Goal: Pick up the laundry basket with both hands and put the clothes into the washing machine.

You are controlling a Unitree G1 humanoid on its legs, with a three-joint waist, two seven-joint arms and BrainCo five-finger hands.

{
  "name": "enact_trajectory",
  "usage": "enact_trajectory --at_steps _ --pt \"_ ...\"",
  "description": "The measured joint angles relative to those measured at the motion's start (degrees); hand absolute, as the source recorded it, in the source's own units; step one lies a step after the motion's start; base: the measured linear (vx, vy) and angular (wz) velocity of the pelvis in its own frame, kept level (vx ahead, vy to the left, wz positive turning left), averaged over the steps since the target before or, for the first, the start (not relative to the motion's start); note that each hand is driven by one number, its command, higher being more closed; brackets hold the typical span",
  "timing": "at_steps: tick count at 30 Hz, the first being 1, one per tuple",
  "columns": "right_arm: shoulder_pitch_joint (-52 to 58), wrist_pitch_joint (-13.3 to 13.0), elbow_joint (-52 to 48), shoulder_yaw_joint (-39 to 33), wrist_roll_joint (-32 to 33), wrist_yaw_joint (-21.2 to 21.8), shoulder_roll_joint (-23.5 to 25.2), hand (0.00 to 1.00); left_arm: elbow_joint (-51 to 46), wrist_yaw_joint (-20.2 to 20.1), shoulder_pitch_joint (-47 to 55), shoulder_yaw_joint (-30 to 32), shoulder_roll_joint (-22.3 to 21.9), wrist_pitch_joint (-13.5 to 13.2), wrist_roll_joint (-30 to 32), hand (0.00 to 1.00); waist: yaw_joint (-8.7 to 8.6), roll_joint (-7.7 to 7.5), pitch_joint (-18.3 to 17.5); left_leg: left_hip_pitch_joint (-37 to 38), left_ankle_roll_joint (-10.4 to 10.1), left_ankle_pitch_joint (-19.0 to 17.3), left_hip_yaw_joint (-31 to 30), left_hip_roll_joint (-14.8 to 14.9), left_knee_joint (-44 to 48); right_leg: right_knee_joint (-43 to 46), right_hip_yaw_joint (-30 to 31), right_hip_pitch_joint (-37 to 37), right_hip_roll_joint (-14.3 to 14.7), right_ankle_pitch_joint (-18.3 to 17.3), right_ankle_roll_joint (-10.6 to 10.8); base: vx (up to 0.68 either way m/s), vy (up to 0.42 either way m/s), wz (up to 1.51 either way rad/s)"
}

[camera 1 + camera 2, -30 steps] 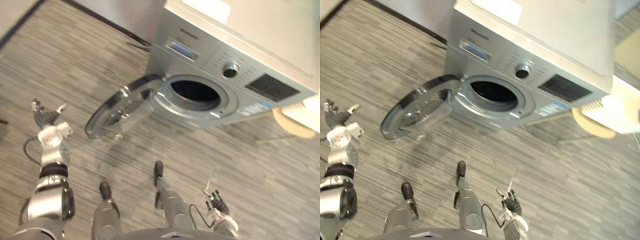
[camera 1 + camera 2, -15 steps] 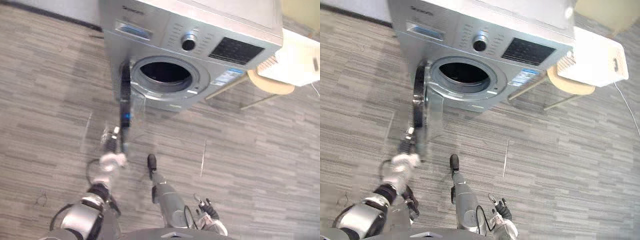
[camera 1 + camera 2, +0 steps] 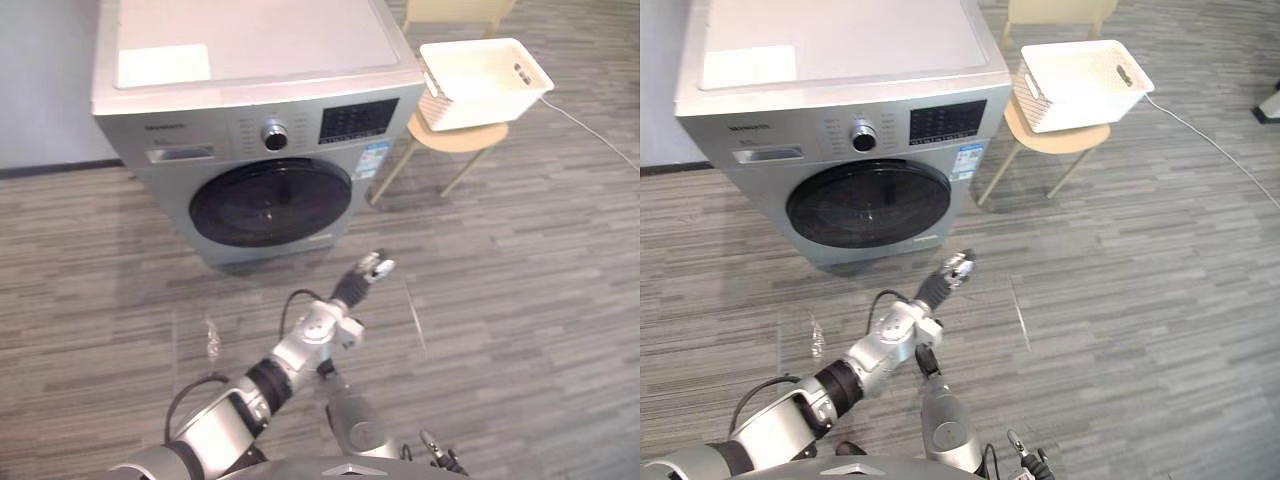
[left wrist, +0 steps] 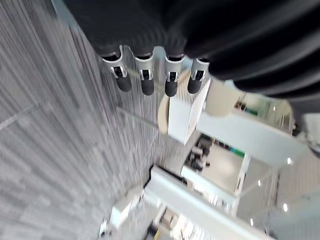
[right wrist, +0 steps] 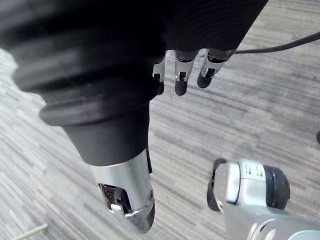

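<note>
The silver washing machine (image 3: pixel 250 100) stands at the back, its round dark door (image 3: pixel 270 202) shut. To its right a white laundry basket (image 3: pixel 485 80) sits on a round-seated wooden chair (image 3: pixel 455 138); what shows of its inside is plain white. My left hand (image 3: pixel 365 272) hovers over the floor in front of the machine, below the door's right side, with straight fingers (image 4: pixel 145 80) holding nothing. It is well short of the basket (image 4: pixel 185 120). My right hand (image 3: pixel 440 465) hangs low near my body, and its fingers (image 5: pixel 181 80) are relaxed and hold nothing.
Grey wood-look floor (image 3: pixel 520 300) spreads out in front of the machine and chair. The chair's pale backrest (image 3: pixel 455 10) stands behind the basket. A thin white cable (image 3: pixel 595 135) runs over the floor at the right. A grey wall (image 3: pixel 40 80) lies left of the machine.
The washer door, open a second ago and half swung with my left hand on it, is now shut. The camera has turned right, bringing the basket into view. My left arm has swung rightward.
</note>
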Motion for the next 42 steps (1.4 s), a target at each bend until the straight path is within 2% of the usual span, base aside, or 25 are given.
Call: enact_trajectory --at_steps 2,3,6,9,11,15,19,20,21,22,23,24,25,26,27,30,32,33,34,36,38,39,40,41,42 --pt "0.0 0.2 0.8 -1.0 0.0 0.1 0.2 0.0 1.1 0.2 2.4 4.3 2.6 0.1 2.7 0.0 0.37 1.29 -0.1 0.1 0.0 0.0 -2.0 -0.2 0.0 -1.1 -2.2 1.9 -0.9 0.0 -0.1 -0.03 -0.004 0.57" --pt "-0.1 0.3 2.5 -1.9 -0.1 0.1 0.1 0.0 3.2 0.2 4.8 7.7 4.9 0.6 6.1 0.0 1.42 2.26 -0.3 0.1 0.1 0.1 -3.5 -0.3 0.0 -1.1 -4.2 2.9 -1.3 -0.4 -0.7 -0.04 -0.026 0.53" --pt "-0.2 1.2 3.3 -2.5 -0.1 0.2 0.0 0.0 6.2 0.3 11.9 16.3 9.3 1.7 11.6 0.0 2.86 3.16 -0.5 0.3 0.2 0.6 -6.8 -0.1 0.0 -1.1 -8.0 5.1 -1.7 -0.8 -1.3 -0.05 -0.039 0.52" --pt "-1.4 1.3 5.4 -2.5 -0.1 0.6 -0.7 0.0 9.2 0.3 19.1 26.3 12.8 2.8 16.3 0.0 4.78 3.13 -0.6 0.4 0.7 1.4 -9.8 -0.4 -0.5 -1.1 -11.7 6.9 -2.4 -1.1 -1.6 -0.09 -0.036 0.54" --pt "-2.6 1.3 6.2 -2.5 -0.6 0.7 -1.5 0.0 11.7 0.6 21.7 32.0 13.7 3.4 18.4 0.0 5.7 3.0 -0.7 0.7 1.0 2.2 -11.4 -0.9 -1.3 -1.1 -13.8 7.8 -2.7 -1.2 -1.7 -0.07 -0.027 0.47" --pt "-5.5 1.3 7.8 -3.3 -3.5 0.7 -2.8 0.0 17.9 1.3 29.0 45.7 14.4 4.9 20.4 0.0 9.07 1.86 -3.2 1.6 1.9 4.3 -15.4 -2.7 -4.1 -1.1 -18.1 10.0 -4.4 -2.2 -1.0 -0.08 -0.016 0.52" --pt "-7.1 1.5 9.3 -5.4 -8.2 0.5 -3.3 0.0 21.2 1.4 32.7 50.1 12.5 6.3 18.7 0.0 10.89 0.62 -5.3 2.3 3.2 6.2 -22.1 -5.1 -6.4 -0.2 -24.8 13.3 -7.0 -4.2 -0.8 -0.03 0.036 0.94" --pt "-7.4 1.5 9.3 -6.4 -9.1 0.4 -3.1 0.0 21.5 1.3 34.3 50.2 10.7 7.1 18.5 0.0 11.38 -0.14 -5.2 2.5 4.3 5.9 -25.0 -6.4 -6.8 5.4 -27.9 13.7 -9.6 -7.6 -0.5 -0.05 0.132 1.23" --pt "-7.5 1.7 9.3 -6.7 -9.1 0.4 -2.9 0.0 22.0 1.2 34.8 50.2 10.0 7.1 18.5 0.0 11.58 -0.7 -5.2 2.6 5.0 5.8 -26.2 -7.1 -7.0 8.5 -28.8 13.5 -10.9 -8.9 -0.7 -0.04 0.133 1.27" --pt "-7.7 2.0 9.3 -7.2 -9.1 0.3 -3.1 0.0 22.6 1.3 35.2 51.6 9.2 7.2 17.6 0.0 12.73 -0.66 -5.1 3.4 6.1 5.5 -28.7 -7.4 -7.1 17.6 -29.0 11.3 -13.1 -10.3 -1.3 -0.02 0.134 0.88" --pt "-8.1 2.1 9.3 -7.2 -9.1 0.3 -2.9 0.0 22.6 1.2 36.0 51.6 8.5 7.3 17.6 0.0 13.28 -0.22 -5.4 3.6 6.2 5.6 -30.2 -7.5 -6.8 26.4 -27.1 8.0 -14.7 -9.3 -3.2 -0.02 0.153 1.08" --pt "-8.5 2.2 9.0 -7.1 -9.1 0.3 -1.5 0.0 22.5 1.3 36.8 51.6 8.7 7.3 17.6 0.0 13.5 -0.69 -5.1 4.3 7.2 5.7 -32.3 -7.9 -6.4 37.0 -21.6 3.6 -15.7 -5.4 -8.3 -0.01 0.187 1.0" --pt "-8.5 2.2 8.8 -7.0 -9.0 0.3 -0.7 0.0 22.3 1.2 37.0 51.6 9.0 7.3 17.6 0.0 13.71 -1.3 -5.1 4.4 7.7 5.6 -33.8 -8.1 -5.8 41.6 -18.1 1.6 -15.8 -2.0 -9.0 0.0 0.157 1.26" --pt "-8.1 2.2 8.5 -5.9 -9.0 0.3 1.0 0.0 21.8 1.2 37.0 51.6 9.6 7.3 17.7 0.0 13.92 -1.99 -4.8 4.6 8.6 5.3 -36.8 -8.4 -5.0 48.6 -12.4 -2.0 -15.5 6.4 -7.0 0.05 0.079 1.3" --pt "-8.0 2.0 8.2 -5.5 -8.5 0.4 2.5 0.0 21.0 1.3 37.7 51.9 10.2 7.3 17.8 0.0 13.91 -2.69 -4.5 4.8 10.0 4.5 -40.0 -8.4 -3.7 55.6 -8.3 -4.9 -14.3 4.3 -4.5 0.05 0.019 1.23" --pt "-6.1 1.8 5.6 -4.4 -8.3 0.2 3.4 0.0 20.1 1.2 37.8 52.9 10.4 7.9 19.5 0.0 14.34 -3.45 -4.2 3.7 10.3 3.1 -45.4 -7.6 -1.2 61.4 -5.0 -10.4 -10.8 -5.1 -2.7 0.12 -0.013 1.05" --pt "-4.4 1.7 4.3 -4.3 -7.7 0.0 3.8 0.0 20.0 1.2 36.9 53.6 10.3 8.3 21.5 0.0 14.27 -3.27 -4.3 2.4 9.7 2.2 -49.4 -7.6 0.4 53.4 -0.2 -10.6 -8.4 -6.7 -2.1 0.17 -0.077 1.16" --pt "-3.5 1.9 4.4 -4.3 -7.3 -0.2 4.1 0.0 20.0 1.3 35.4 53.7 10.4 8.4 22.6 0.0 13.78 -3.2 -4.3 1.0 9.2 1.1 -53.3 -7.9 1.9 44.6 4.2 -8.6 -7.5 -7.7 -1.7 0.23 -0.171 1.52" --pt "-2.4 2.0 4.4 -4.7 -6.3 -0.2 4.3 0.0 19.9 1.3 33.4 53.7 10.4 8.3 23.9 0.0 13.76 -3.14 -4.4 0.2 8.7 -0.2 -57.0 -8.3 3.5 37.3 8.9 -6.5 -7.0 -7.7 -1.9 0.3 -0.272 1.61" --pt "-1.8 2.3 4.5 -5.0 -5.2 -0.7 4.9 0.0 19.9 1.3 31.1 53.5 10.2 8.2 25.5 0.0 13.64 -2.99 -4.4 -0.9 7.3 -2.3 -62.5 -8.4 6.3 30.7 13.3 -3.5 -7.1 -8.3 -3.0 0.31 -0.358 1.56" --pt "-1.9 2.4 4.5 -5.2 -4.3 -0.9 5.0 0.0 19.8 1.3 29.9 53.3 10.1 8.1 25.9 0.0 13.35 -3.16 -4.6 -1.2 4.8 -5.2 -66.8 -7.4 8.6 26.9 10.9 0.0 -7.9 -9.7 1.8 0.27 -0.514 1.38" --pt "-2.0 2.5 4.9 -5.7 -4.1 -0.9 5.1 0.0 19.3 1.5 30.2 52.8 10.3 8.1 26.4 0.0 13.31 -3.7 -5.5 -0.8 3.6 -6.7 -69.3 -6.1 8.5 24.5 5.8 1.9 -8.3 -10.9 4.9 0.26 -0.624 0.92" --pt "-2.2 2.6 5.3 -6.4 -4.1 -0.9 5.3 0.0 18.8 1.7 30.7 52.6 10.7 8.1 26.5 0.0 13.52 -4.34 -6.5 -0.9 2.9 -6.8 -69.0 -5.3 8.4 23.7 4.2 2.3 -7.8 -11.1 4.3 0.25 -0.677 0.74" --pt "-3.9 2.6 7.5 -8.1 -4.7 -1.0 4.7 0.0 18.6 2.7 32.0 52.3 11.1 8.1 26.5 0.0 14.52 -4.74 -8.1 -1.8 2.1 -6.7 -67.3 -3.3 9.6 22.8 1.8 3.4 -6.8 -18.4 6.0 0.23 -0.667 0.42" --pt "-7.1 2.7 8.8 -8.5 -4.9 -1.1 2.9 0.0 18.8 3.2 32.2 52.1 9.6 8.4 26.4 0.0 14.61 -1.83 -8.2 -4.6 1.5 -5.2 -67.5 -0.2 14.0 22.9 -0.8 3.9 -3.2 -19.4 4.0 0.21 -0.64 0.43"
